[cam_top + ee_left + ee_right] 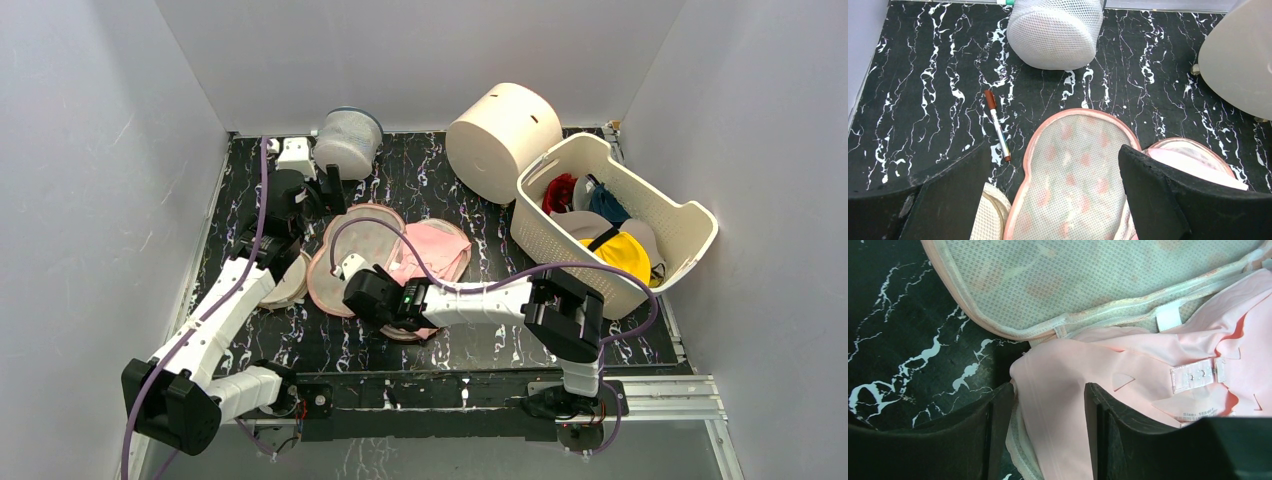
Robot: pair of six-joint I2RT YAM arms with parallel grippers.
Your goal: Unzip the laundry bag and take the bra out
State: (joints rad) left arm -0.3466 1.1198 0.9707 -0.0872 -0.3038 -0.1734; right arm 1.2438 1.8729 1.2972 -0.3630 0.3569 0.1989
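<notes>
The laundry bag (352,248) lies unzipped and opened flat on the tabletop. The bra (1158,350) spills over the bag's right lobe and is still partly on the lining. The right hand (1048,390) is low at the bag's near edge, its fingers apart on either side of a fold of the bra's fabric. No firm pinch is visible yet.

The left hand (1055,155) hovers spread wide above the bag's far-left lobe and holds nothing down.

The main risk is that the bag comes along with the garment. Nothing pins it, so a pull could drag it or fold the open flap over.

The bra's hook clasp (1198,376) lies near the bag's seam and could snag on the edge.

A shallow bite on the smooth fold could also slip free as the hand lifts.
</notes>
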